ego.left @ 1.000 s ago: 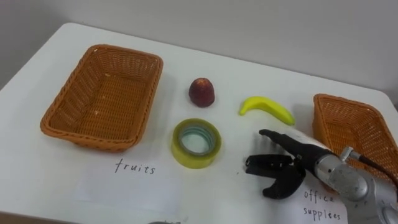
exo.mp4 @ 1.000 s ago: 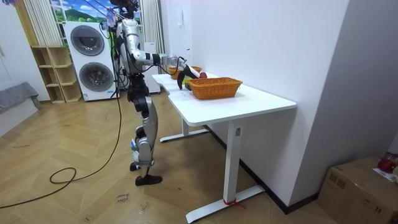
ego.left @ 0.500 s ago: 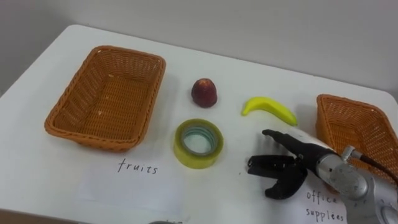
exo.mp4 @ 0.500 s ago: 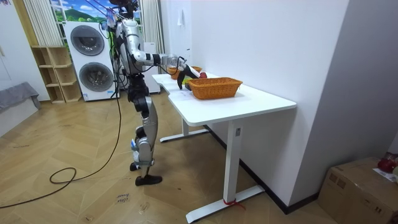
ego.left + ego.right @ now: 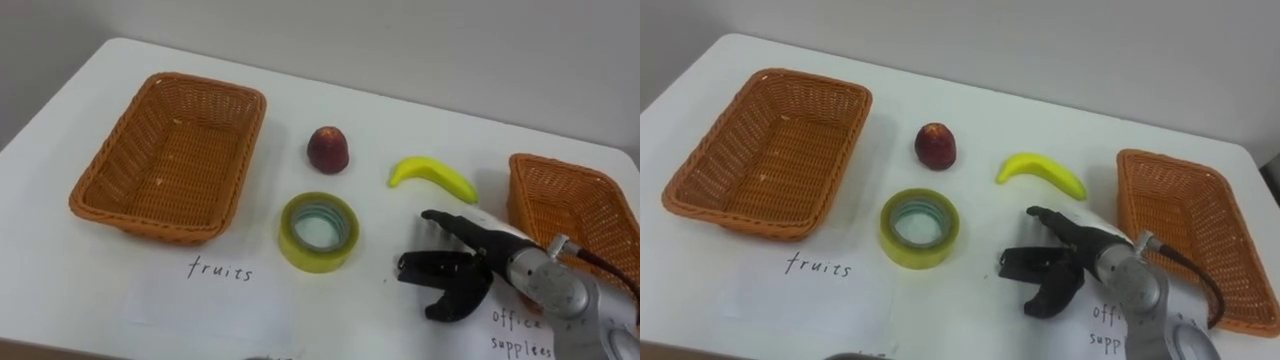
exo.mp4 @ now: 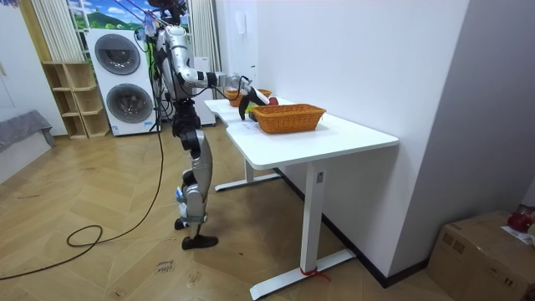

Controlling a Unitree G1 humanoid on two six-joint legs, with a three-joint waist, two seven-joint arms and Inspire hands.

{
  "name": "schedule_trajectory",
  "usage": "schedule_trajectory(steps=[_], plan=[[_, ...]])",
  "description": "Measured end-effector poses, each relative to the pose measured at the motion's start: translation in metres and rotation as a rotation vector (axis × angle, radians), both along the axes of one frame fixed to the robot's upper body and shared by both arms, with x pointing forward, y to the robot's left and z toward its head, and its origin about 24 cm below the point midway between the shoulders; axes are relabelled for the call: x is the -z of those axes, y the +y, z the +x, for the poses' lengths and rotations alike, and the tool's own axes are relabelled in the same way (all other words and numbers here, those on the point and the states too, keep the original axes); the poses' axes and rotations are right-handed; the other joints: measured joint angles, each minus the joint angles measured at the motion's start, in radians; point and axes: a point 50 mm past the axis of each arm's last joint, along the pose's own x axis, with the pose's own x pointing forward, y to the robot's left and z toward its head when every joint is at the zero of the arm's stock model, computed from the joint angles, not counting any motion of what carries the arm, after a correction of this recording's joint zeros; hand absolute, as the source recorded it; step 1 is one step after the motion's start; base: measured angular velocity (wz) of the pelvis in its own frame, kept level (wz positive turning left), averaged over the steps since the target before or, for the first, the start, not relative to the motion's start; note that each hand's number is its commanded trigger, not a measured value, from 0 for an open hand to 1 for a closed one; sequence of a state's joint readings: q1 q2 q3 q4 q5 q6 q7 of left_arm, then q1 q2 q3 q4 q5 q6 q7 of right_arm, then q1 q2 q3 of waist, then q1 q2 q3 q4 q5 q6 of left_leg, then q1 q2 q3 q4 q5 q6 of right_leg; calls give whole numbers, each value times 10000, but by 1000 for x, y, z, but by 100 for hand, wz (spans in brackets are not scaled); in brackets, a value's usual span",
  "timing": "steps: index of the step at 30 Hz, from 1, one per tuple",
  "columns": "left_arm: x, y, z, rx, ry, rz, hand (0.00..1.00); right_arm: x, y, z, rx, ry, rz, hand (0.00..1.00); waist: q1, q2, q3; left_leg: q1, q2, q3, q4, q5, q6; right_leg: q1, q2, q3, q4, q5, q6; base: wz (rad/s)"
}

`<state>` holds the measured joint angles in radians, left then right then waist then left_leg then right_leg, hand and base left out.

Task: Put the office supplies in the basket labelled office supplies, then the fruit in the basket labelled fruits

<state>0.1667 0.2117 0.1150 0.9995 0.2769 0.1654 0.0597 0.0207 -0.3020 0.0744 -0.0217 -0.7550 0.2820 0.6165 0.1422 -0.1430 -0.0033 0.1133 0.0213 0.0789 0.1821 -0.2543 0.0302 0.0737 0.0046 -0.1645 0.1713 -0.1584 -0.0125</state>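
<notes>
Your right hand (image 5: 468,274), fingers spread and gripping nothing, is down at the table near the banana (image 5: 432,175); closing early is risking knocking it away.

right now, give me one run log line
right hand: open, at table level, right of tape roll | red fruit, banana, tape roll: on table, unsorted

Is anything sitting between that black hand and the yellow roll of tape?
Yes, a black object. It lies between the fingers of the open right hand, sticking out toward the tape roll on its left. The banana and the red fruit lie farther back, off that line.
</notes>
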Motion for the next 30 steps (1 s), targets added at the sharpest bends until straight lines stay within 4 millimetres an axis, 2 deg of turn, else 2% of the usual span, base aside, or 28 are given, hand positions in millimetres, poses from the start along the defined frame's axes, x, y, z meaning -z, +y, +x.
schedule_trajectory(steps=[4, 16, 17, 18, 23, 30], plan=[[-1, -2, 5, 65, -218, -64, 0, 1, 0, 1, -4, 99, 11, 0, 21, -2, -2, 5, -5, 2, 12, 1, 2, 8, -6, 2, -3, 7, 11, 0], [0, -2, 2, 25, -60, -114, 0, 6, 1, -3, 99, 489, 47, 0, 7, 13, 4, 18, 5, -17, -52, 1, 2, 33, 0, -61, -10, 37, 2, 0], [1, -2, 1, 4, 3, -121, 0, 6, 0, -3, 99, 491, 47, 48, 6, 13, 5, 18, 5, -17, -52, 1, 2, 33, 0, -67, -13, 37, 3, 0], [1, -2, 0, -5, 34, -124, 0, 6, 0, -2, 99, 490, 47, 100, 5, 14, 5, 18, 5, -19, -53, 1, 2, 33, 1, -70, -14, 37, 3, 0], [1, -3, -1, -41, 107, -134, 0, 6, 1, -2, 88, 430, -51, 100, 0, 18, 8, 16, 6, -33, -67, 0, 2, 35, -3, -121, -19, 37, 3, 0], [1, -4, 2, -21, 63, -104, 0, 3, 3, 1, 131, -233, -1062, 100, 26, 40, 23, 22, -2, -138, -79, 2, 5, 81, -12, -209, -41, 39, 6, 4]])
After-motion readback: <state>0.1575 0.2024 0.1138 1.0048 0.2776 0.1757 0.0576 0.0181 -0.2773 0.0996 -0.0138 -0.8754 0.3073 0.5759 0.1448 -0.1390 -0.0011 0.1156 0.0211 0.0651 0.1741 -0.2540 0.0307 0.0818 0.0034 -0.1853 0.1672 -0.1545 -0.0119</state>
